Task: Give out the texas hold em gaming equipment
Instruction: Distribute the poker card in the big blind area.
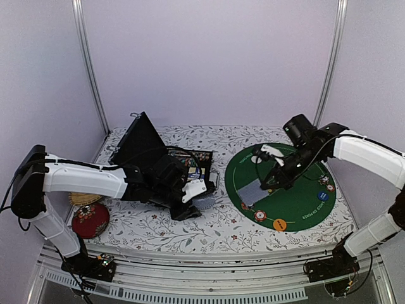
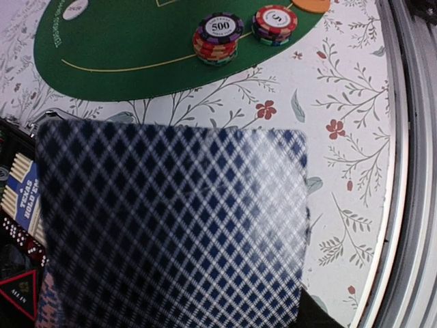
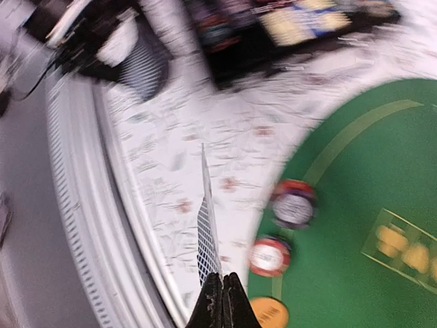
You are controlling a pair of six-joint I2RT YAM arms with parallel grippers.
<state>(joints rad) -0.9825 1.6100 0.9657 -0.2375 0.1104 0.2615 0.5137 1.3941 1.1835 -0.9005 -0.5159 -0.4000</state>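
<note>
Top view: the left claw [image 1: 197, 190] grips the deck of cards beside the case [image 1: 142, 149]. The right claw [image 1: 271, 180] holds a card [image 1: 252, 192] above the mat [image 1: 304, 202].

Left wrist: the deck fills the view, with chips [image 2: 218, 37] ahead.

Right wrist: the claw is narrow, pinching its card.

Chips look placed; dealing is left.

Green mat [image 1: 297, 190] looks matt felt — playing card [image 2: 171, 225] faintly glossy.

Beyond my right claw [image 3: 222, 295] I see plain lilac walls [image 1: 209, 57] with two metal posts [image 1: 90, 63]; a floral tablecloth [image 1: 215, 225] spreads to its left.
</note>
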